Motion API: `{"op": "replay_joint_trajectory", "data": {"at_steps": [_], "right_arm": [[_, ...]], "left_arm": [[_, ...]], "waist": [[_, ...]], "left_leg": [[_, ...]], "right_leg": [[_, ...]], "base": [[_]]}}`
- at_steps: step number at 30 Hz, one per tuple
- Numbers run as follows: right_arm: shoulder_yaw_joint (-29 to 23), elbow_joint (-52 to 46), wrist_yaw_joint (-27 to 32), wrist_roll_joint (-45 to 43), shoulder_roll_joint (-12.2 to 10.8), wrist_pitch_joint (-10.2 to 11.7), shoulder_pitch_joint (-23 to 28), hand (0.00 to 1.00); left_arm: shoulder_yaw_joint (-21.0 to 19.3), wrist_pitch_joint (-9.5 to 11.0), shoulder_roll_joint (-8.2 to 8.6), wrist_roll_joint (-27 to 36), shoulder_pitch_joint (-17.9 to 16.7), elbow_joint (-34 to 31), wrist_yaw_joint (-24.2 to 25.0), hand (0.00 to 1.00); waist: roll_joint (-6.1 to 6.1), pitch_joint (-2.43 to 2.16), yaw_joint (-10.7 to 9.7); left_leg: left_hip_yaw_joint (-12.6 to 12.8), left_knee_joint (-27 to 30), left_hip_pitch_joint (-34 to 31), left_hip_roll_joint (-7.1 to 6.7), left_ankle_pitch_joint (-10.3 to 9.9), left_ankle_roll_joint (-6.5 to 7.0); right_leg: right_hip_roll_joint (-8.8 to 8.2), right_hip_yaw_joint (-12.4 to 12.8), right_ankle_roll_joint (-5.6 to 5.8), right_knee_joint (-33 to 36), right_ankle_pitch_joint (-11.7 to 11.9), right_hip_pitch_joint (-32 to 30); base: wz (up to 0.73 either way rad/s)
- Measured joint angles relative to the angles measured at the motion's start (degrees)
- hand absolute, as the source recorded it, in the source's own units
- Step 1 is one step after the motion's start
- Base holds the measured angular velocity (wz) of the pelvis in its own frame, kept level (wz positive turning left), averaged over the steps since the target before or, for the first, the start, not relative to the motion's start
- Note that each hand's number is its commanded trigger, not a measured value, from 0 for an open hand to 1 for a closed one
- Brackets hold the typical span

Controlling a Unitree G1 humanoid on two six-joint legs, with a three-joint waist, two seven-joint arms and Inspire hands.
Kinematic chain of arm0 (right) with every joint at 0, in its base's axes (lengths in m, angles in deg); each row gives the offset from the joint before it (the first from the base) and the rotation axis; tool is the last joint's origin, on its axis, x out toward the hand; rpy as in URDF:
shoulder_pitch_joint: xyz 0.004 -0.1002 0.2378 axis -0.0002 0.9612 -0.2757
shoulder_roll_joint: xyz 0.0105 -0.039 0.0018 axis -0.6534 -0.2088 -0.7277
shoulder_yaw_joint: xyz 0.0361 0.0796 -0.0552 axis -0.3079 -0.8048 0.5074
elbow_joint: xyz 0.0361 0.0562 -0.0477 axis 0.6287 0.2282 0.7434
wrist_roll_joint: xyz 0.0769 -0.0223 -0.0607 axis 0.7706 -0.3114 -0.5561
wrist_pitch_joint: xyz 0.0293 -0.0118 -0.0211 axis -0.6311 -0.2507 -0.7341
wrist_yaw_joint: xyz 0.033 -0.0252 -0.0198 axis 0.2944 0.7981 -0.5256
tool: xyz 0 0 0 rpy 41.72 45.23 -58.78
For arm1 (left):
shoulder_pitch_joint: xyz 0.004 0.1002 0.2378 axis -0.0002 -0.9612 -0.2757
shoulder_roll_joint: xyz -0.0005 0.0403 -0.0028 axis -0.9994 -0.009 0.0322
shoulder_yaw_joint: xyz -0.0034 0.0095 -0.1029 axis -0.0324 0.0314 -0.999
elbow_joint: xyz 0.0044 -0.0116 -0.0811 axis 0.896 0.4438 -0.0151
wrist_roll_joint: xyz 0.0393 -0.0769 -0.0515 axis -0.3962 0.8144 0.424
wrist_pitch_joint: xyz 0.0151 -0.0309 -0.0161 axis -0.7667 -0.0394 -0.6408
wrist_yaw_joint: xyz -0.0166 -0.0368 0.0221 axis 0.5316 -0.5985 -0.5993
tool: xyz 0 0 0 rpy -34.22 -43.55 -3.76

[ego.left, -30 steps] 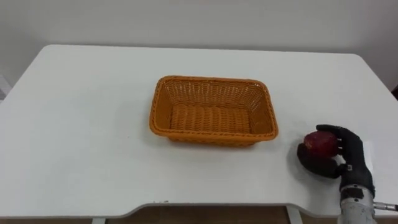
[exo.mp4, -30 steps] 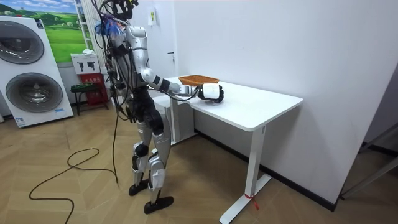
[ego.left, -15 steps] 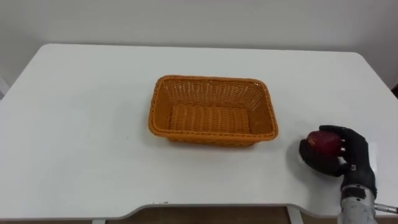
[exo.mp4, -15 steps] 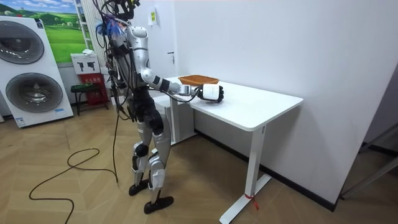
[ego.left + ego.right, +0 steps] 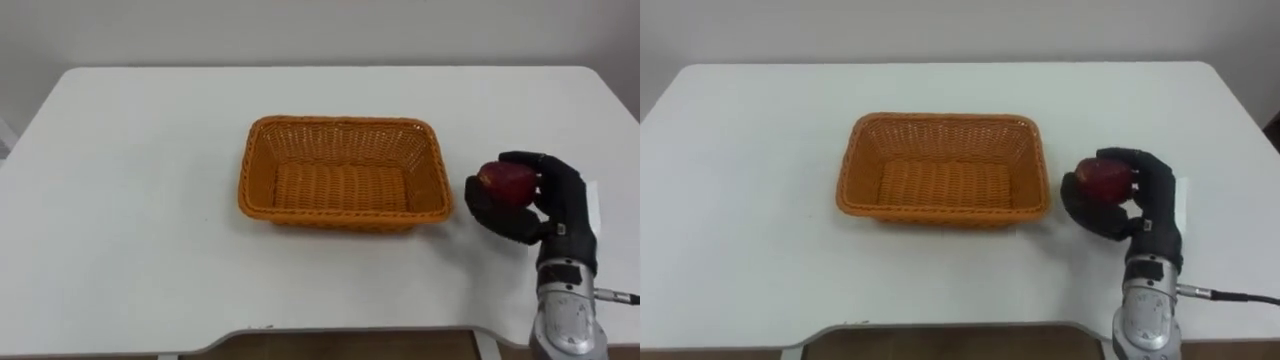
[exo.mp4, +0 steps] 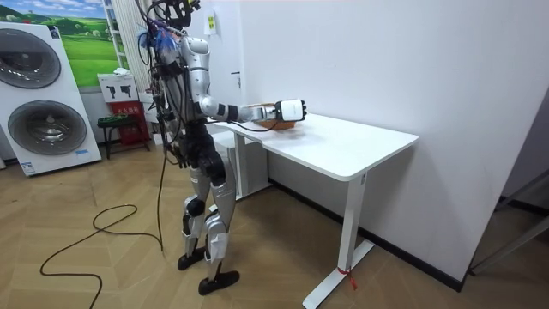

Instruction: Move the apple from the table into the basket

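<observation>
A white tabletop [image 5: 130, 200] carries an orange woven basket [image 5: 340, 222] near its middle, with nothing inside it. Just right of the basket, beside its right rim and not touching it, sits the dark red apple [image 5: 507, 181], grasped by the right robot hand [image 5: 560, 200]. The black fingers curl over the apple's top and far side and the thumb closes in below. In the room view this robot hand is raised off the tabletop, right by the basket.
</observation>
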Motion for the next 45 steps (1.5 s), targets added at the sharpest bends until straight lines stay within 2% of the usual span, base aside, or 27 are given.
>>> {"op": "replay_joint_trajectory", "data": {"at_steps": [4,13,15,19,23,28,29,30,35,38,40,45], "right_arm": [[0.01,-3.29,0.0,0.03,-0.07,-0.71,-1.02,1.0],[1.82,-6.59,-1.81,0.64,-0.05,-0.68,-2.64,1.0],[2.76,-6.85,-2.2,0.67,-0.04,-0.74,-2.65,1.0],[5.94,-9.08,-4.87,0.51,-0.03,-1.15,-2.67,1.0],[9.65,-9.6,-7.84,-3.58,-0.11,-1.28,-2.76,1.0],[13.1,-9.58,-9.93,-4.61,-0.07,-3.78,-3.91,1.0],[13.35,-9.58,-10.33,-4.48,-0.06,-3.82,-4.09,0.69],[13.35,-9.58,-10.54,-4.33,-0.05,-3.82,-4.14,0.0],[13.34,-9.02,-11.45,-4.22,0.92,-4.54,-4.55,0.0],[13.33,-5.04,-11.82,-4.21,1.19,-5.01,-6.51,0.0],[13.26,-3.95,-11.71,-4.24,1.29,-5.75,-7.13,0.0],[12.67,-3.78,-10.55,-4.0,1.41,-5.98,-8.94,0.0]], "left_arm": [[0.0,-0.05,0.07,-0.03,0.28,-0.08,1.02,0.0],[0.02,-0.03,0.11,0.02,0.72,-0.08,2.09,0.0],[0.07,-0.03,0.18,0.01,0.94,-0.08,2.09,0.0],[2.99,-0.06,0.09,0.05,1.66,-0.11,2.58,0.0],[3.3,-0.09,0.27,0.06,2.71,-0.1,4.57,0.0],[3.88,-1.24,0.28,0.21,3.28,-0.13,4.64,0.0],[4.12,-1.35,0.28,0.21,3.49,-0.13,4.63,0.0],[4.22,-1.38,0.28,0.21,3.6,-0.12,4.62,0.0],[4.52,-2.31,0.24,0.01,3.13,0.36,4.53,0.0],[4.54,-3.22,0.07,-0.02,3.08,0.85,4.49,0.0],[4.63,-3.83,0.08,-0.06,2.99,0.73,4.49,0.0],[4.53,-5.25,0.07,-1.62,2.96,0.0,4.5,0.0]], "waist": [[-0.09,0.0,0.74],[-0.18,-0.01,1.05],[-0.17,0.0,1.31],[0.06,0.04,1.97],[-0.09,0.01,2.7],[-0.47,0.11,2.99],[-0.57,0.18,3.06],[-0.63,0.22,3.09],[-0.88,0.25,3.82],[-1.07,0.25,3.84],[-1.04,0.29,3.82],[-0.74,0.46,3.81]], "left_leg": [[-0.19,0.4,-0.44,-0.11,0.0,0.0],[-0.25,0.58,-0.37,-0.09,0.0,0.0],[-0.23,0.55,-0.38,-0.09,0.0,0.0],[-0.29,0.57,-0.46,-0.06,0.0,0.0],[-0.9,0.57,-0.5,-0.1,0.0,0.01],[-1.28,0.54,-0.65,-0.12,0.01,0.01],[-1.48,0.55,-0.65,-0.13,0.01,0.01],[-1.66,0.56,-0.65,-0.14,0.01,0.01],[-2.65,0.62,-0.55,-0.16,0.01,0.01],[-2.73,0.67,-0.46,-0.24,0.02,0.01],[-3.02,0.7,-0.57,-0.25,0.02,0.0],[-3.35,0.89,-0.72,-0.25,0.05,-0.05]], "right_leg": [[-0.14,-0.01,0.0,0.01,0.0,-0.1],[-0.12,0.01,-0.01,0.21,0.01,0.06],[-0.08,0.03,-0.02,0.19,0.02,0.05],[-0.08,-0.12,-0.03,0.17,0.03,0.04],[-0.15,-0.42,-0.03,0.05,0.03,0.25],[-0.2,-0.69,-0.02,-0.01,0.03,0.35],[-0.22,-0.83,-0.02,-0.06,0.03,0.46],[-0.24,-0.99,-0.02,-0.09,0.03,0.55],[-0.25,-1.78,-0.02,-0.26,0.03,1.09],[-0.26,-2.02,-0.01,-1.01,0.03,1.68],[-0.28,-2.46,-0.01,-0.98,0.03,1.71],[-0.36,-3.3,-0.01,-1.0,0.03,1.91]], "base": [[0.0],[0.0],[0.0],[0.0],[0.04],[0.04],[0.07],[0.13],[0.09],[0.0],[0.07],[0.07]]}}
